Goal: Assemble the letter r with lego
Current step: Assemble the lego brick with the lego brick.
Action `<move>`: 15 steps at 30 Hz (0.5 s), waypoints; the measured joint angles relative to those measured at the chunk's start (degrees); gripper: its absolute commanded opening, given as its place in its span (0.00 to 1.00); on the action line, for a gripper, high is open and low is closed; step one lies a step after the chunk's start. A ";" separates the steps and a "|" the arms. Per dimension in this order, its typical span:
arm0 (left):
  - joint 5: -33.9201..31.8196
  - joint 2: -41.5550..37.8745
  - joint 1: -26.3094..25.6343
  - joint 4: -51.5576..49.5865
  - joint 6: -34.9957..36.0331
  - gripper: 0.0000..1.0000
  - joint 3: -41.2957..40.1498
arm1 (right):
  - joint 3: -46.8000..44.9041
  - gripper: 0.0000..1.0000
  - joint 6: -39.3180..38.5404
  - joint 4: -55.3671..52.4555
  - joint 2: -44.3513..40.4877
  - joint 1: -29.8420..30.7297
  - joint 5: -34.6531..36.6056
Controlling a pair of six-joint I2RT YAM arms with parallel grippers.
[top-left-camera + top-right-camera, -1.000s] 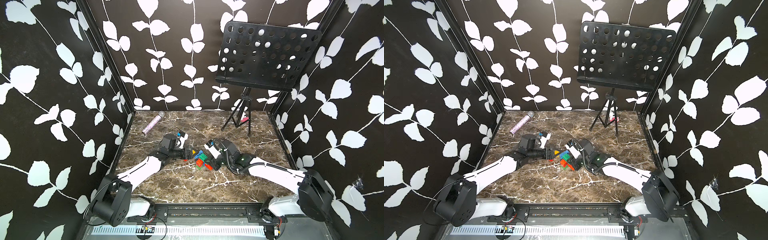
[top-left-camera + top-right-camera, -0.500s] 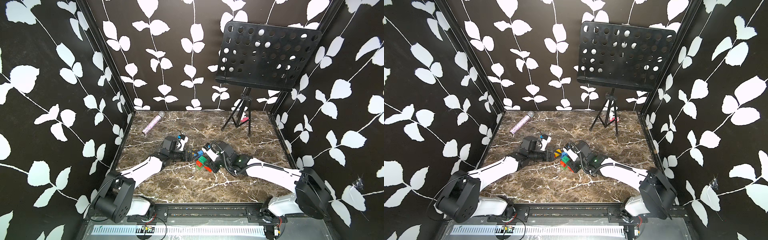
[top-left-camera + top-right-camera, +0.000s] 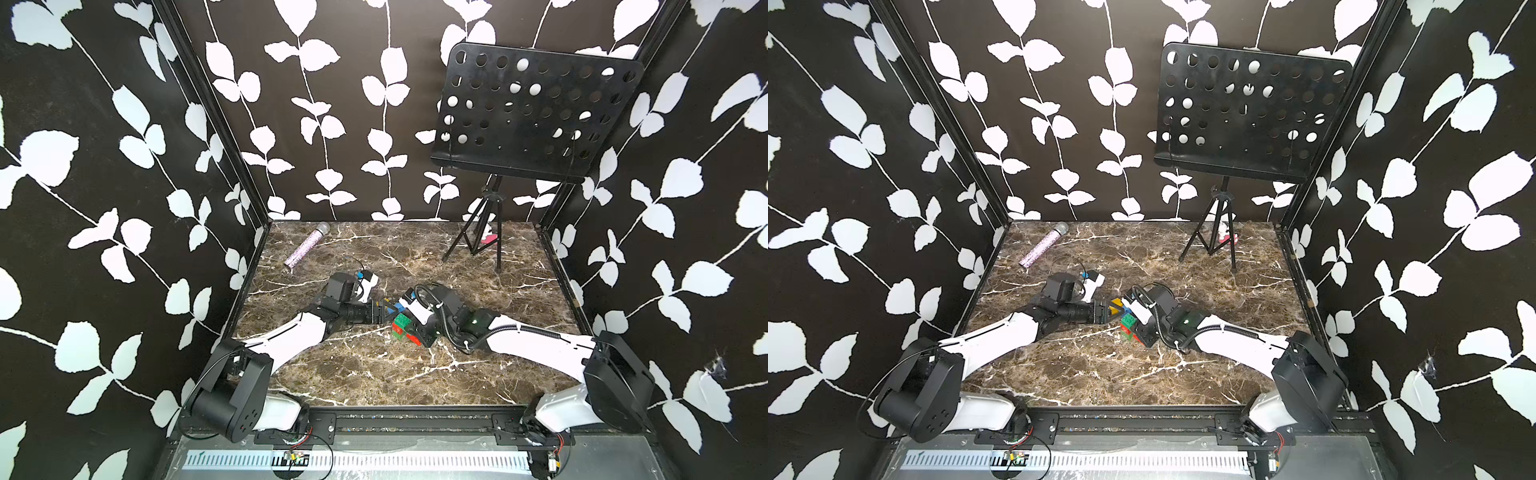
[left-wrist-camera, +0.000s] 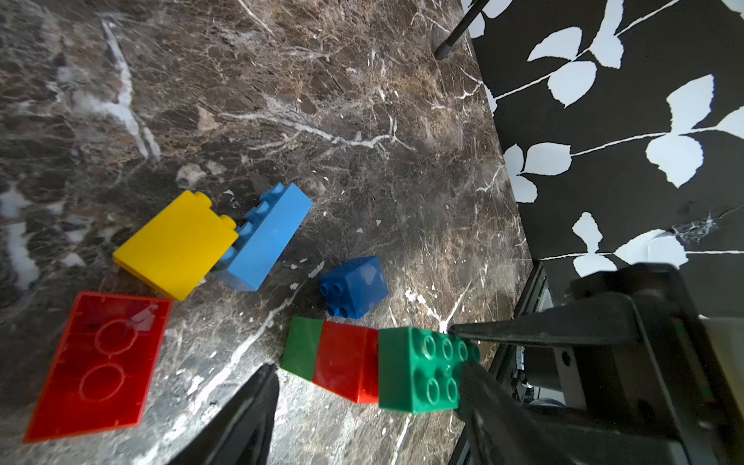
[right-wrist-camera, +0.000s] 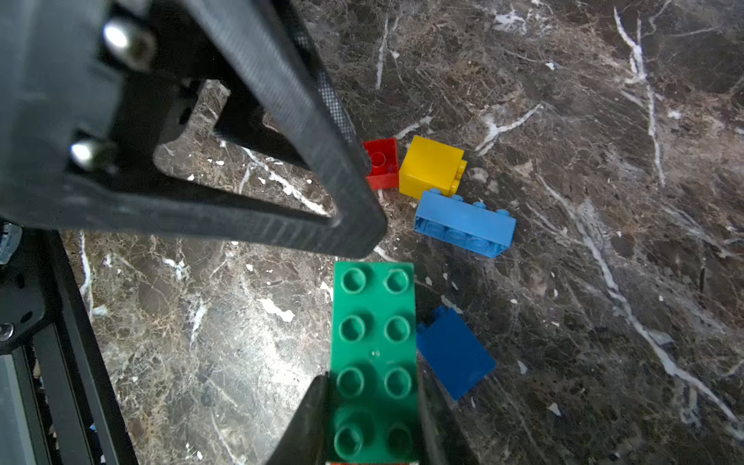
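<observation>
My right gripper is shut on the long dark green lego brick, holding it by its long sides. In the left wrist view that green brick tops a stack with a red brick and a green one. My left gripper is open and straddles this stack end to end, its fingertips a hair from it. Loose on the marble lie a yellow brick, a light blue brick, a blue brick and a red brick. In both top views the grippers meet mid-table at the stack.
A glittery microphone lies at the back left. A black music stand on a tripod stands at the back right, with a small pink thing behind it. Patterned walls enclose three sides of the table.
My right gripper has carried the long green brick a little left toward the left gripper. The left gripper has come round the stack and its jaws have narrowed slightly.
</observation>
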 measured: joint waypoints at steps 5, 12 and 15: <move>0.24 1.99 0.00 -0.02 0.28 0.68 0.00 | 0.37 0.27 -0.31 -0.24 0.22 0.13 0.28; 0.46 2.71 0.00 0.02 0.37 0.68 0.00 | 0.68 0.26 -0.98 -1.03 0.35 0.63 0.74; 0.48 2.84 0.00 0.02 0.39 0.67 0.00 | 0.68 0.26 -1.18 -1.29 0.35 0.81 1.11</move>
